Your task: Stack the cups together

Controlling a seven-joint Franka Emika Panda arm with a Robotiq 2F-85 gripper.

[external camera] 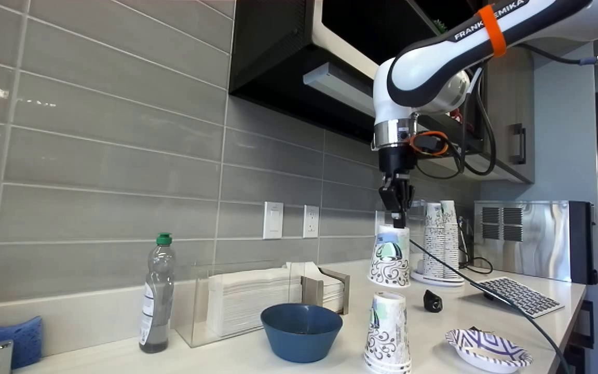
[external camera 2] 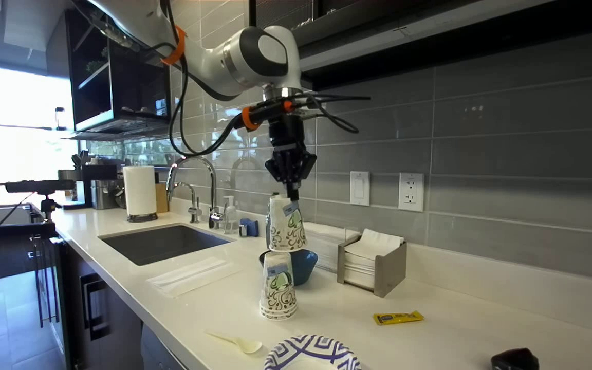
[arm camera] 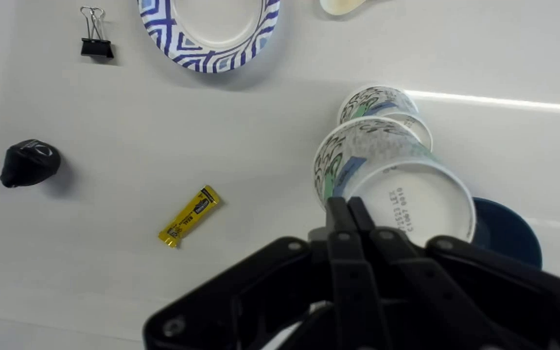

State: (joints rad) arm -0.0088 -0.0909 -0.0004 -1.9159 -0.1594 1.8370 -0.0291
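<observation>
- Held paper cup [external camera: 390, 262]: one; white, printed, base up. Fingers [arm camera: 338, 221] clamped on its base edge.
- Short cup stack [external camera 2: 278, 290]: one; cups inverted, resting on the desk [external camera 2: 481, 321] beneath the held paper cup, with a gap between the two. The number of cups in it cannot be told.
- Tall cup stacks [external camera: 449, 239]: two, standing well apart from the short one.
- Nearest item: one dark blue bowl [external camera: 301, 340], near the short cup stack, toward the gray tiled wall [external camera: 122, 156].
- Also present: one patterned paper plate [arm camera: 212, 61], one plastic spoon [external camera 2: 248, 345], one condiment packet [arm camera: 183, 223], one binder clip [arm camera: 96, 48], one napkin holder [external camera 2: 391, 275].
- Surface: white, glossy desk, with one inset sink [external camera 2: 165, 244].
</observation>
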